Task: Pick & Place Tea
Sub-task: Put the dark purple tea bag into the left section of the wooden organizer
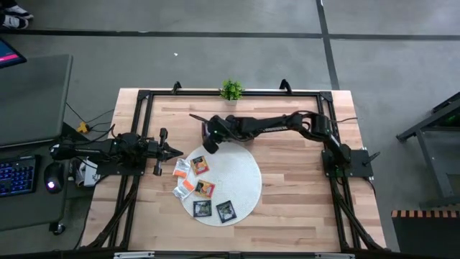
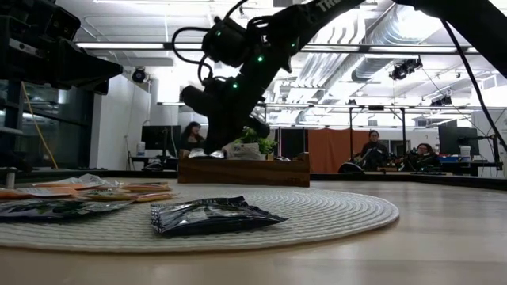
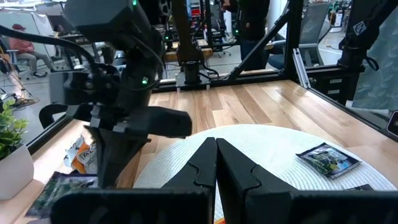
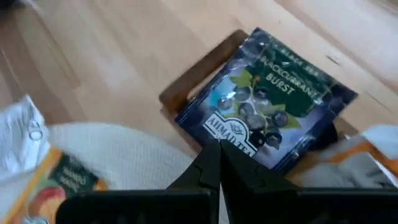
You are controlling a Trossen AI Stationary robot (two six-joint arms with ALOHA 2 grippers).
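Here the right claw point(image 4: 219, 163) is seen pinched shut on a black tea sachet point(image 4: 268, 99) held over the wooden tray point(image 2: 244, 169), while the left claw point(image 1: 175, 151) is held closed beside the round mat point(image 1: 244, 180).

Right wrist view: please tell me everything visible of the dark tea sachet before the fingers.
The dark sachet is a flat, glossy square packet, dark blue, with berries and leaves pictured and the words "Blackcurrant Burst" and "Ahmad Tea". It sits tilted over the brown wooden tray. The right gripper, fingers together, meets its near edge and seems to pinch it.
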